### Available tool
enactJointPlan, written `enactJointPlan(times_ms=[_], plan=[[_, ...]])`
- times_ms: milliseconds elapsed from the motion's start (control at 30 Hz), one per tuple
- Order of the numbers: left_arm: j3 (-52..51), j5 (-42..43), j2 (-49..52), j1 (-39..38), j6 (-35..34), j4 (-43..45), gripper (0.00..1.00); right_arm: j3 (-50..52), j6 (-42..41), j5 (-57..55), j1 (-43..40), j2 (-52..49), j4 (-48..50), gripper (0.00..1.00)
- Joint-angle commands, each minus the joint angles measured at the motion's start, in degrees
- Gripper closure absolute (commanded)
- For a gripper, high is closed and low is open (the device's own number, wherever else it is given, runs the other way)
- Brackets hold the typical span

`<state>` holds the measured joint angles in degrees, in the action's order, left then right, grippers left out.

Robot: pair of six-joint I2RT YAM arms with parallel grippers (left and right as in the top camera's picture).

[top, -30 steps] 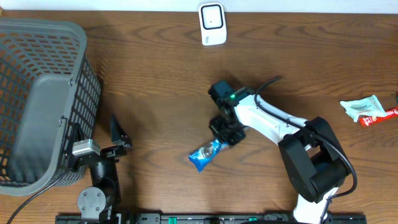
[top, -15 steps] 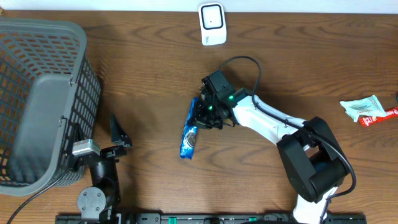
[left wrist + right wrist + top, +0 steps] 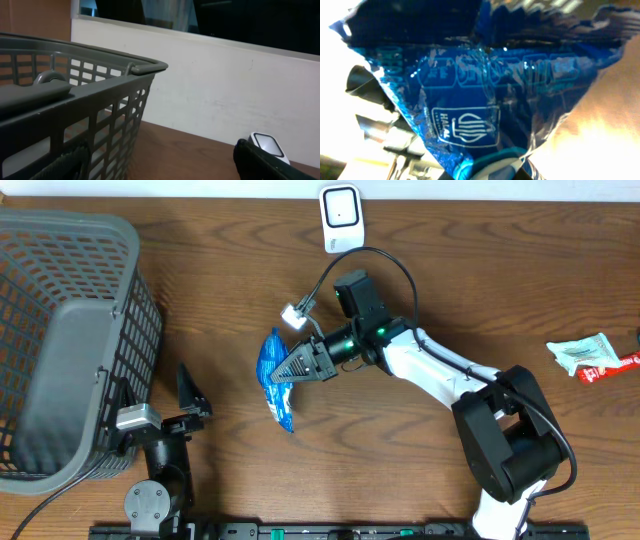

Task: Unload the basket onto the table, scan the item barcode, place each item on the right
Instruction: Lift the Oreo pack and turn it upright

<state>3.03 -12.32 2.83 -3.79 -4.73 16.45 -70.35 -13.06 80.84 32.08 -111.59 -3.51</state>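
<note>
My right gripper [image 3: 297,368] is shut on a blue foil snack packet [image 3: 274,380] and holds it above the middle of the table, the wrist turned sideways and pointing left. The packet [image 3: 480,90] fills the right wrist view, crumpled, with a white logo showing; no barcode shows there. The white scanner [image 3: 341,218] stands at the table's far edge, also seen in the left wrist view as the scanner [image 3: 267,145]. My left gripper [image 3: 150,392] rests open beside the basket at the front left, with nothing between its fingers [image 3: 260,162].
A large grey mesh basket [image 3: 60,330] fills the left side, close against my left gripper. A white and green packet [image 3: 582,352] and a red packet [image 3: 610,369] lie at the right edge. A cable loops above the right wrist.
The right arm has lifted the blue packet off the table and swung it left and slightly back, turning the wrist sideways. The left arm has not moved.
</note>
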Motion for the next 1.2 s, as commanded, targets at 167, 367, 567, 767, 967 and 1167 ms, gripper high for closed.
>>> enactJointPlan(times_ms=[167,367,567,767,967,1167], plan=[[0.02,0.31,-0.42,0.2,-0.5,0.04,0.08,-0.09,11.37,8.63,-0.28,1.57,2.51,0.99],[0.02,0.31,-0.42,0.2,-0.5,0.04,0.08,-0.09,-5.79,8.63,-0.42,1.99,12.85,0.99],[0.02,0.31,-0.42,0.2,-0.5,0.04,0.08,-0.09,-23.89,8.63,-1.16,1.99,20.11,0.99],[0.02,0.31,-0.42,0.2,-0.5,0.04,0.08,0.04,-26.93,8.63,-3.41,1.97,20.17,0.99],[0.02,0.31,-0.42,0.2,-0.5,0.04,0.08,1.53,-21.4,1.81,-7.45,1.99,16.9,0.99],[0.02,0.31,-0.42,0.2,-0.5,0.04,0.08,1.57,-22.73,-25.62,-10.16,2.05,-2.29,0.99]])
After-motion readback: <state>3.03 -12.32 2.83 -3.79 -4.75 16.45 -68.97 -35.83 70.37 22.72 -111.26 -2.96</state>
